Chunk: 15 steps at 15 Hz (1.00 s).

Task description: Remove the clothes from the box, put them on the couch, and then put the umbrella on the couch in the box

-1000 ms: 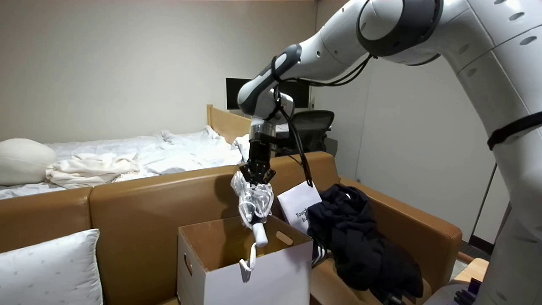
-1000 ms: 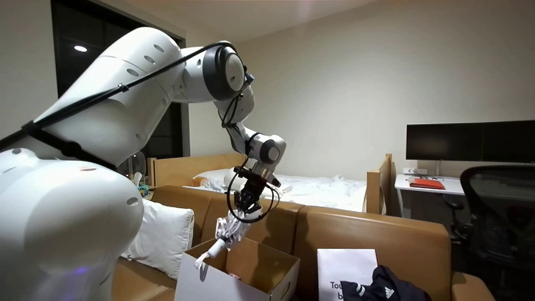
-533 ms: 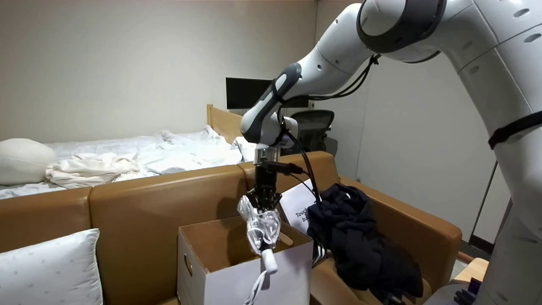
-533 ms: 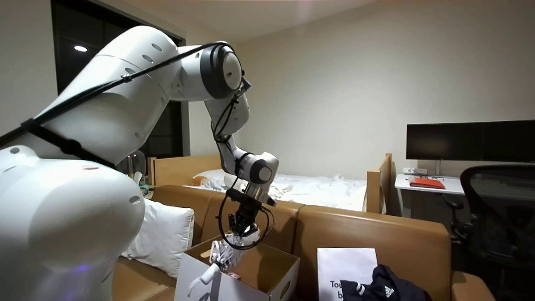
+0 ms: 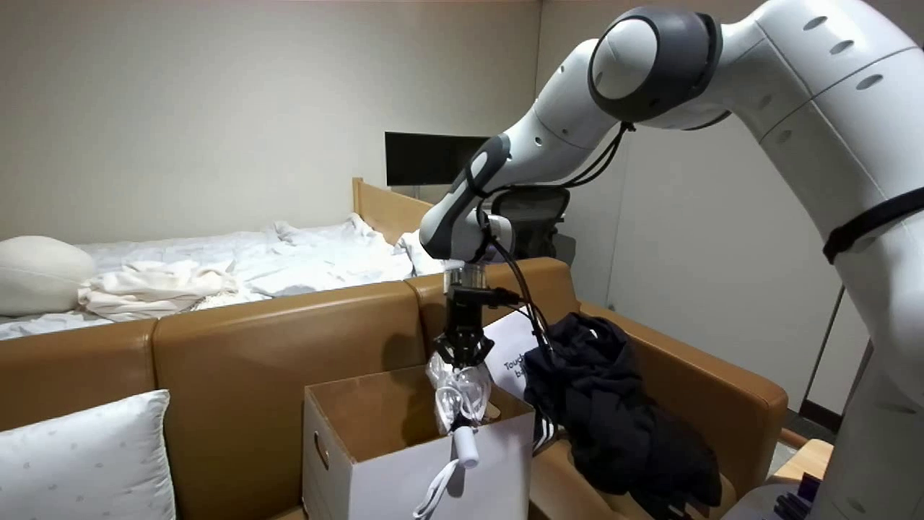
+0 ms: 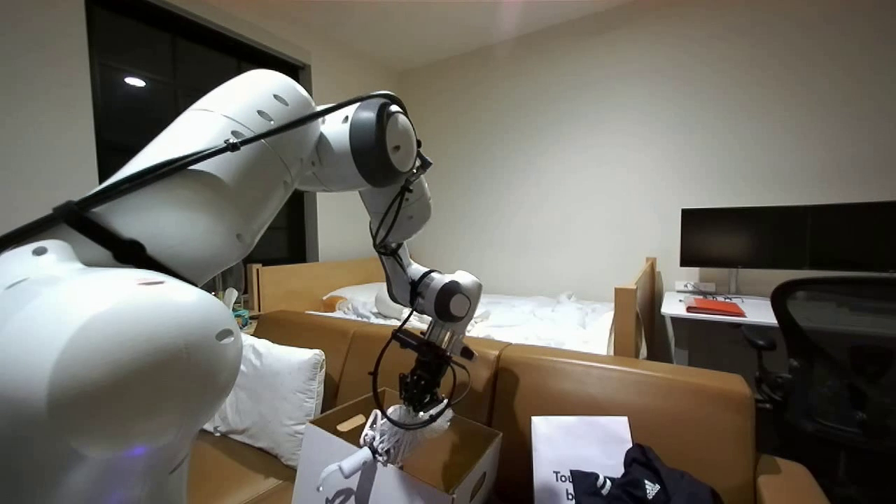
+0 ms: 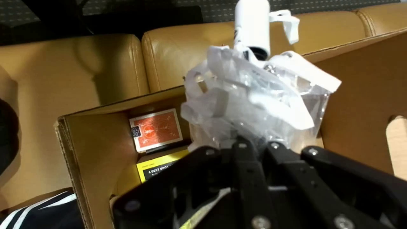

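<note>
Room: in an exterior view, a bed [image 5: 325,253] lies at 11 o'clock from your box [image 5: 382,487], behind the couch [image 5: 281,354].
Box: upright on the couch; in the wrist view you see cards [image 7: 157,128] and a book [image 7: 155,163] inside, toward 9 o'clock.
Gripper [image 7: 258,147]: your fingers stand narrow, holding the umbrella [image 5: 464,401] by its clear plastic.
Umbrella: tilted over the box's near rim, handle [image 5: 466,448] outside toward 6 o'clock in an exterior view; contact unclear.
Clothes [image 5: 613,419]: heaped on your couch, 3 o'clock from the box in both exterior views.
</note>
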Each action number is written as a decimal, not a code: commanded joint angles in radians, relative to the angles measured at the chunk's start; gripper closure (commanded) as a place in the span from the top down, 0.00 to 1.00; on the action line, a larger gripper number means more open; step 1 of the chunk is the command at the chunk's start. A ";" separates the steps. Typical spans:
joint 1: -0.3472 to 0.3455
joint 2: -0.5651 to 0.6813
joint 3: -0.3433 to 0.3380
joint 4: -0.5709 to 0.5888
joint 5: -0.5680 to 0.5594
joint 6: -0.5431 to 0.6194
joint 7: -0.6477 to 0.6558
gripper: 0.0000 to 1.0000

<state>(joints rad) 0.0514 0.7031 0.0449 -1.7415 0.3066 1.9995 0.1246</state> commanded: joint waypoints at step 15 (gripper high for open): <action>-0.063 0.237 -0.001 0.568 0.276 -0.544 0.474 0.01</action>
<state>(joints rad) 0.0065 1.0106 0.0230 -1.0686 0.5068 1.3213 0.6169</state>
